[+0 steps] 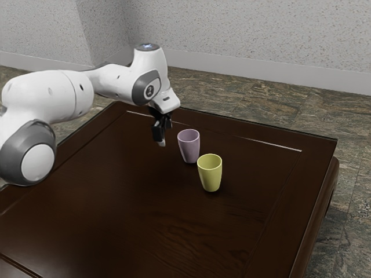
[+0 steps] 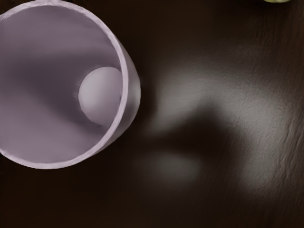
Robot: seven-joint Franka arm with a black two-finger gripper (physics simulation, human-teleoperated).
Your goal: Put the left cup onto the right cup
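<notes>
- My gripper (image 1: 160,139) hangs over the table (image 1: 116,231), just beside the purple cup (image 1: 188,145), on the exterior view's left of it.
- It holds nothing, and it is dark and seen from the side. Whether it is spread or pressed together I cannot tell.
- The purple cup stands upright on the table with its mouth up. In the wrist view I look down into it (image 2: 57,85) and see its pale round bottom. It sits off to one side of my hand, not under its middle.
- The yellow cup (image 1: 209,172) stands upright too, near the purple cup on the exterior view's right and a little nearer the camera. The two look slightly apart.
- In the wrist view a sliver of the yellow cup (image 2: 278,1) shows at the edge, across bare dark wood (image 2: 213,180) from the purple cup.
- Neither cup is stacked on the other.
</notes>
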